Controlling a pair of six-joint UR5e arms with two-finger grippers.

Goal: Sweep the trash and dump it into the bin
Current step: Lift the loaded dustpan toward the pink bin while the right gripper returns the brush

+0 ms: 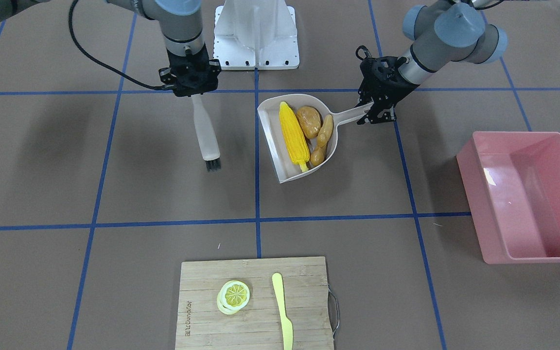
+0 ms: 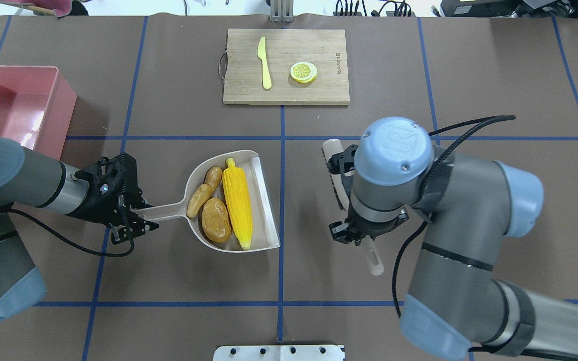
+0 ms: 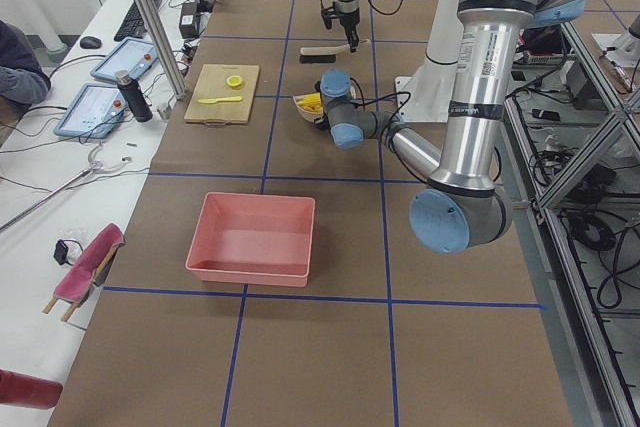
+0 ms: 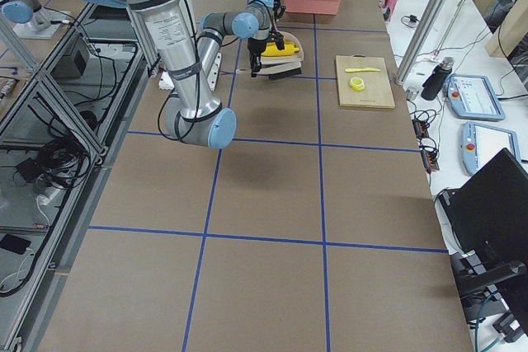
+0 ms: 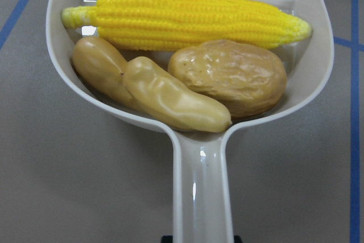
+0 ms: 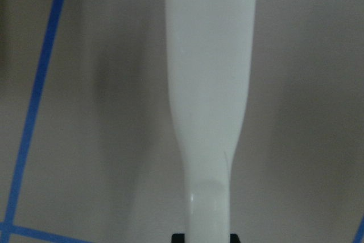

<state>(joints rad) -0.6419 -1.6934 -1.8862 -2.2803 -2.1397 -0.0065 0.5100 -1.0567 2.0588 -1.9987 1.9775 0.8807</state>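
Dustpan handle (image 5: 202, 186) pinched in my left gripper (image 2: 141, 223), corn cob (image 5: 187, 18), potato (image 5: 230, 75) and ginger root (image 5: 165, 98) sat loaded, well apart from the bin (image 2: 65, 120), right gripper (image 1: 193, 92) clamping the brush (image 1: 205, 133), sweeping looked done, so next I needed a level carry and a tip over its rim.

Brown table (image 1: 42, 170) crossed by blue tape lines (image 1: 257, 209).

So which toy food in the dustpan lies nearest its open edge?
The yellow corn cob: it stretches along the open lip of the dustpan, while the brown potato and tan ginger root sit behind it, toward the handle.
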